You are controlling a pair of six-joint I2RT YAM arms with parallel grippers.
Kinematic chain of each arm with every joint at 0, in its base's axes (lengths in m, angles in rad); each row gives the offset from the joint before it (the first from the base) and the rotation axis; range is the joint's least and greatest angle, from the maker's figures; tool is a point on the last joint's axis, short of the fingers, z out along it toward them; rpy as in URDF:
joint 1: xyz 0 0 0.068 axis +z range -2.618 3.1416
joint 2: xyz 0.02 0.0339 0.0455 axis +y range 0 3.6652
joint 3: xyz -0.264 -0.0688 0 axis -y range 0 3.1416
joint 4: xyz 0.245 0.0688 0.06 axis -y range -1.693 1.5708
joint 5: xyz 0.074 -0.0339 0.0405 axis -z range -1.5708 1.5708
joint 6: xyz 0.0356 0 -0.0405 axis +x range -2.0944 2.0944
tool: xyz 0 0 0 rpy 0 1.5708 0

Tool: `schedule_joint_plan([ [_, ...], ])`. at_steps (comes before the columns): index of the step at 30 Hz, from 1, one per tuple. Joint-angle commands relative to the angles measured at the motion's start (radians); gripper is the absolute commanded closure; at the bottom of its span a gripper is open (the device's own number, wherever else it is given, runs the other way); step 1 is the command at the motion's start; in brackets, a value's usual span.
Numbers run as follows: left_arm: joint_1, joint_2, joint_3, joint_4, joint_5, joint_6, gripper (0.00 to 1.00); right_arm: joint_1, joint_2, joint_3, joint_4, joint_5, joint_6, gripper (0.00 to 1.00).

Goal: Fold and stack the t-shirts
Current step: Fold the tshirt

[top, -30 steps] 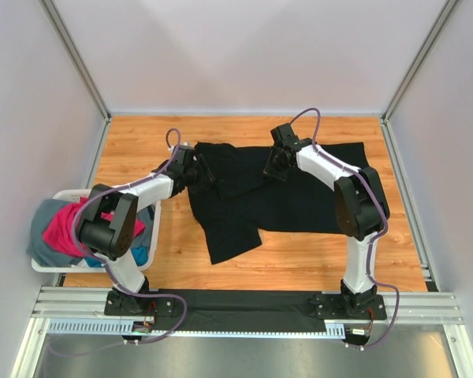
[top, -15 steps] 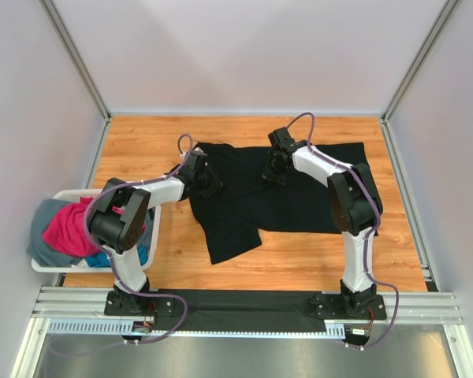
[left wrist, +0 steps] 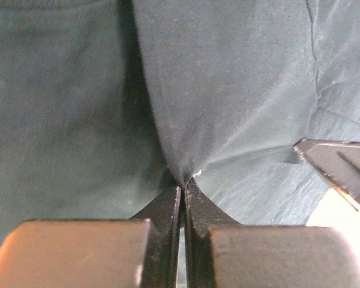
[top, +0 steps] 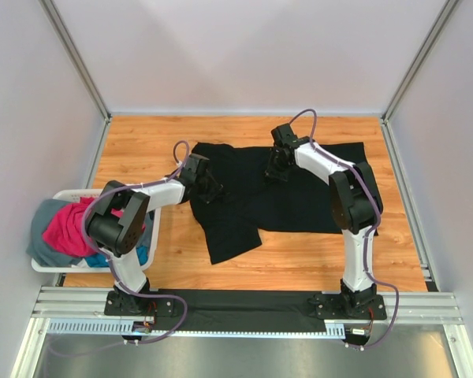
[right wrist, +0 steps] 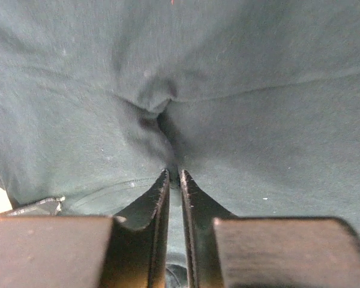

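A large black t-shirt (top: pixel 299 201) lies spread across the wooden table, with one flap reaching toward the near edge. My left gripper (top: pixel 210 191) sits low on the shirt's left part. In the left wrist view it (left wrist: pixel 184 180) is shut, pinching a small peak of the black cloth (left wrist: pixel 228 90). My right gripper (top: pixel 273 172) rests on the shirt's far middle. In the right wrist view it (right wrist: pixel 174 174) shows only a thin slit between the jaws, and a pucker of black cloth (right wrist: pixel 258 90) is caught at the tips. Pink (top: pixel 63 228), blue (top: pixel 142 256) and grey (top: pixel 39 220) t-shirts are heaped in the basket.
The white slotted basket (top: pixel 63 194) stands at the table's left edge, beside the left arm. Bare wood (top: pixel 142 150) shows left of and in front of the black shirt. Grey walls close in three sides, and a metal rail (top: pixel 244 303) runs along the near edge.
My left gripper slid right and slightly nearer onto the black shirt's left part. The right gripper stayed almost in place at the far middle.
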Motion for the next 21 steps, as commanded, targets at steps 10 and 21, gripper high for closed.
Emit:
schedule_joint_plan([
  [10, -0.008, -0.05, 0.123, -0.184, -0.022, -0.011, 0.6, -0.01, 0.013, 0.099, -0.1, -0.007, -0.111, 0.68],
  [21, -0.008, -0.408, 0.094, -0.611, -0.248, 0.179, 0.27, -0.095, -0.381, -0.171, -0.193, 0.065, -0.121, 0.22],
])
